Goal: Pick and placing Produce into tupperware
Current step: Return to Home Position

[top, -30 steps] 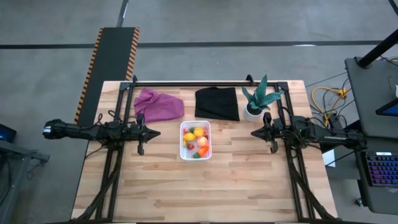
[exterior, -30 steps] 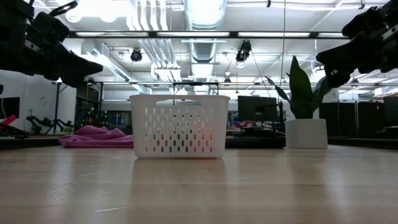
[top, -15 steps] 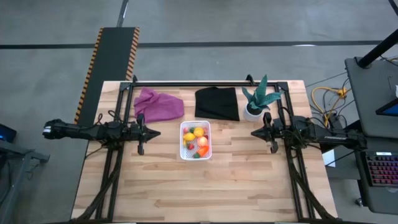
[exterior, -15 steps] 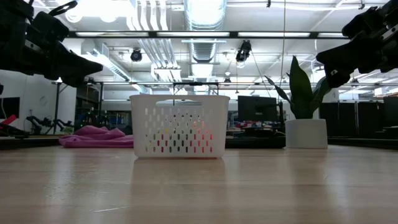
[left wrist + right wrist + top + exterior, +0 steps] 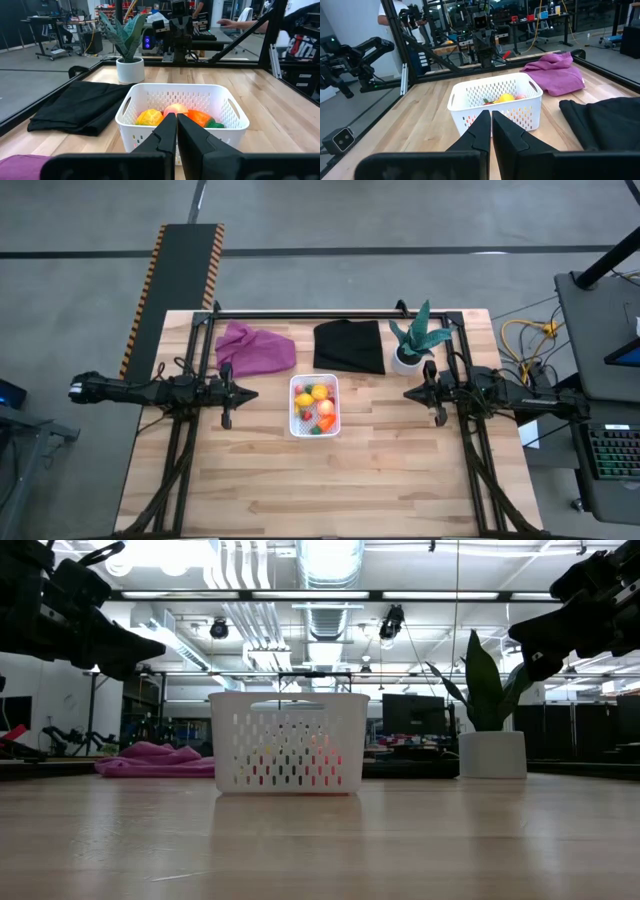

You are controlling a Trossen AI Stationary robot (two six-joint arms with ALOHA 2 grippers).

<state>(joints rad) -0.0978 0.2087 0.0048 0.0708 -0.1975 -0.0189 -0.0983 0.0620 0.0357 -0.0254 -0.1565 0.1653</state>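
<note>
One tupperware [image 5: 285,755], plank table [image 5: 350,480], workshop [image 5: 400,660] beyond.

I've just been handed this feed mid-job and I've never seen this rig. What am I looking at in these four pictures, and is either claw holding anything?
Two dark robot arms work at a wooden table. The high view looks straight down on it. The low view looks level across the tabletop. The two wrist views come from a camera on each arm, looking past that arm's own fingers. The left gripper and right gripper hang above the table, one on each side of the white tub, both shut and empty. The toy produce lies inside the tub. Behind the tub are a purple cloth, a black cloth and a potted plant.
</note>
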